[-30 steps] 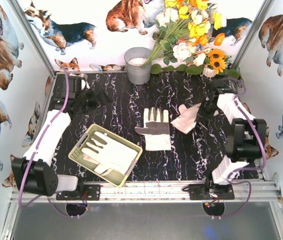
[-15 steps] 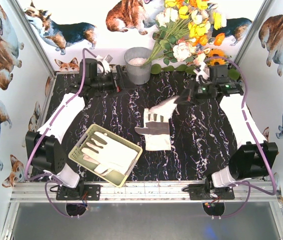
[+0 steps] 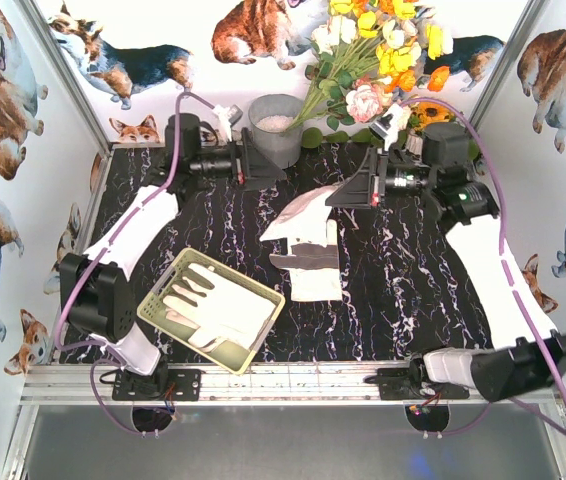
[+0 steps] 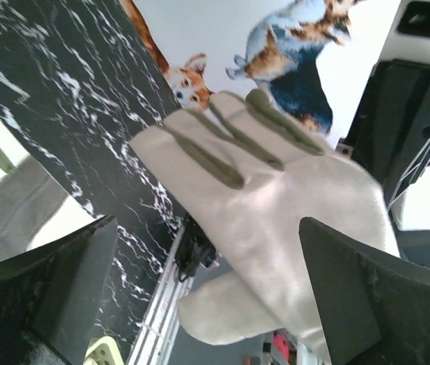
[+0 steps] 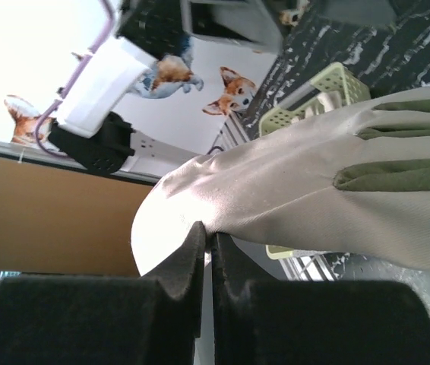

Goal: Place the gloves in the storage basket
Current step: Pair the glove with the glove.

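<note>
My right gripper (image 3: 337,195) has swung left, pinching the lifted glove (image 3: 301,214) over the flat glove (image 3: 315,272). The left gripper (image 3: 259,165), fingers wide, crowds the grey bucket (image 3: 276,130). Bare tabletop (image 3: 233,228) runs toward the basket (image 3: 162,282).

table (image 3: 393,290): black, white marble veining. storage basket (image 3: 161,282): pale yellow-green, lattice sides. gloves in basket (image 3: 213,305): cream. flat glove (image 3: 313,275): white w/ grey palm patch. raised glove (image 5: 314,198): off-white, olive-grey finger strips. bucket (image 3: 276,135): grey. walls (image 3: 3,200): white, corgi print. flowers (image 3: 383,50): yellow, orange, white, pink. cables (image 3: 503,250): purple.
</note>
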`<action>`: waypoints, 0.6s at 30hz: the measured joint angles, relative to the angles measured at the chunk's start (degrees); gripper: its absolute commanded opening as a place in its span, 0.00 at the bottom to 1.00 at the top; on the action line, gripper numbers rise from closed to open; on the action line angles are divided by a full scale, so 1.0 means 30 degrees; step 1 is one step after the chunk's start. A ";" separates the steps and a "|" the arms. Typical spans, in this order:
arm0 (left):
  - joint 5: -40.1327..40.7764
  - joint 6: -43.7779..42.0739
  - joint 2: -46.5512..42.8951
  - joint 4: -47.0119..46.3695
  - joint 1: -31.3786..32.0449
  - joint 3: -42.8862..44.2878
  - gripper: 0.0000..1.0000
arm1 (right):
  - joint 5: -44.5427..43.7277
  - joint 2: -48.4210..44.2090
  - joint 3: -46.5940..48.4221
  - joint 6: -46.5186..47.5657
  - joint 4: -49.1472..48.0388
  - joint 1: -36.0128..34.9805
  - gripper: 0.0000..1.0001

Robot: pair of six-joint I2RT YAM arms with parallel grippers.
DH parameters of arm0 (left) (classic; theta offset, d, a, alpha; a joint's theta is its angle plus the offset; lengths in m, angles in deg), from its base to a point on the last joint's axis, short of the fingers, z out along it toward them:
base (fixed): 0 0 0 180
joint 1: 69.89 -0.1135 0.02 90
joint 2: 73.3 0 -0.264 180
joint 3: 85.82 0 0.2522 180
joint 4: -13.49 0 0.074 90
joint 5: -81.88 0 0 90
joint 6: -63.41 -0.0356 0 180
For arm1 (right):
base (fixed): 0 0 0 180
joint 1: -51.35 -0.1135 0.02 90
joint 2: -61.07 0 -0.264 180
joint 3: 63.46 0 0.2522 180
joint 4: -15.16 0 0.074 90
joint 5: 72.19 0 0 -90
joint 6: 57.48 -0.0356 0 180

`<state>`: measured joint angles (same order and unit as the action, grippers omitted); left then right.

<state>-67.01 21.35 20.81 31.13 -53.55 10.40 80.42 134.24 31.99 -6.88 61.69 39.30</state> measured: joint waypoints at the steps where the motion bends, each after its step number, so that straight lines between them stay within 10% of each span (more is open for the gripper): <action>1: -0.0226 0.0175 -0.0022 -0.0357 0.0182 -0.0262 1.00 | 0.0211 -0.0372 -0.0182 -0.0306 -0.0415 -0.0022 0.00; 18: -0.2215 1.0484 -0.1632 -1.2335 0.2375 -0.5297 1.00 | 0.1144 -0.1588 -0.1166 -0.1341 -0.2725 -0.0321 0.00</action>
<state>-73.65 52.80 15.91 -5.87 -46.42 -5.49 83.85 129.47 28.49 -10.90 53.52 38.34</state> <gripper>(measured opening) 0.995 0.030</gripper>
